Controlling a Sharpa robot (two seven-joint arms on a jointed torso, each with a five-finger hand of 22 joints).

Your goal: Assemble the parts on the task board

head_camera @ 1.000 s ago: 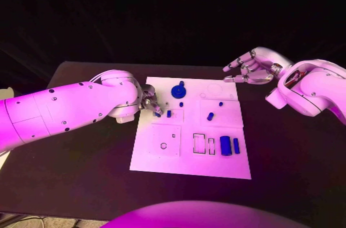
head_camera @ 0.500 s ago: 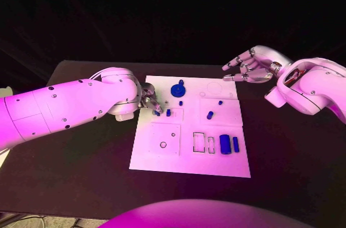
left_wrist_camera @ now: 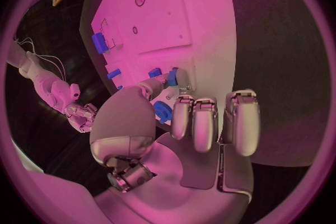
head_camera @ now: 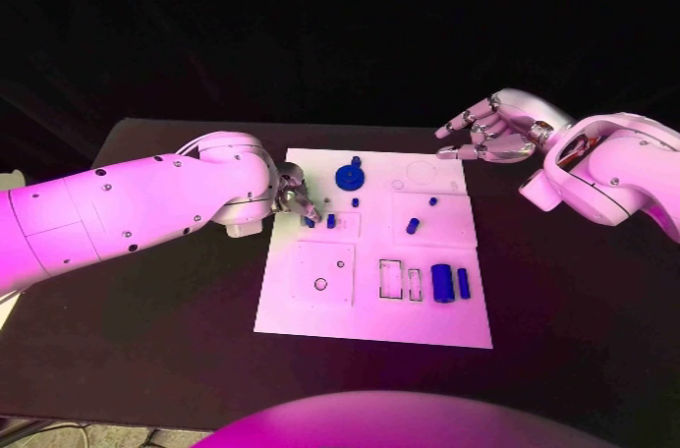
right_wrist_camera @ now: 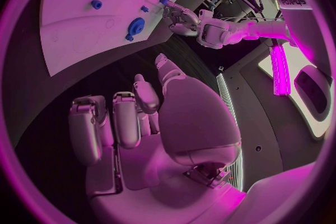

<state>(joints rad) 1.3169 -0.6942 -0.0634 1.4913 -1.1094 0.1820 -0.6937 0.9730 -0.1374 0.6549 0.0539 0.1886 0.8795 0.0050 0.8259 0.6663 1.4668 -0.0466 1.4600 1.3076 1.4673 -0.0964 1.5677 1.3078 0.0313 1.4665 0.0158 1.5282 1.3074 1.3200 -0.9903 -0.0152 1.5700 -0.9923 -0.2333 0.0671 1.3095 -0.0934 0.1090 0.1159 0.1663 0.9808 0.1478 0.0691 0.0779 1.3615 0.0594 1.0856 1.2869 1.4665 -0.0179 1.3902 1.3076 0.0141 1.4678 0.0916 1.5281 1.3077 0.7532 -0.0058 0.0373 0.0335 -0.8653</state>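
Two hands are up, and my left hand point(head_camera: 294, 200) is down at the board's point(head_camera: 371, 325) left edge, thumb and a finger pinching a small blue peg point(left_wrist_camera: 171, 77). In the head view that hand is in plain sight at the end of my forearm, its fingers reaching down to the peg; the left wrist view shows the peg caught at the fingertips, right over the board's edge. Whether its lower end touches the board I cannot tell. Just beside it on the board sits another short peg point(head_camera: 332, 222), and a tiny one point(head_camera: 356, 203) lies near that. Farther up is the round blue gear point(head_camera: 350, 180); my thumb hides part of it in the left wrist view.

My right hand point(head_camera: 487, 134) hangs above the board's far right corner, fingers loosely curled and apart, grasping nothing. Out from there, a slanted peg point(head_camera: 413, 228) lies mid-board with a small dot point(head_camera: 430, 203) above it. Toward the near side, a fat blue cylinder point(head_camera: 442, 284) and a thin bar point(head_camera: 464, 285) lie side by side, next to two outlined slots point(head_camera: 391, 279). A square recess point(head_camera: 326, 273) with small holes sits on the near left. Black table point(head_camera: 170, 330) all around.
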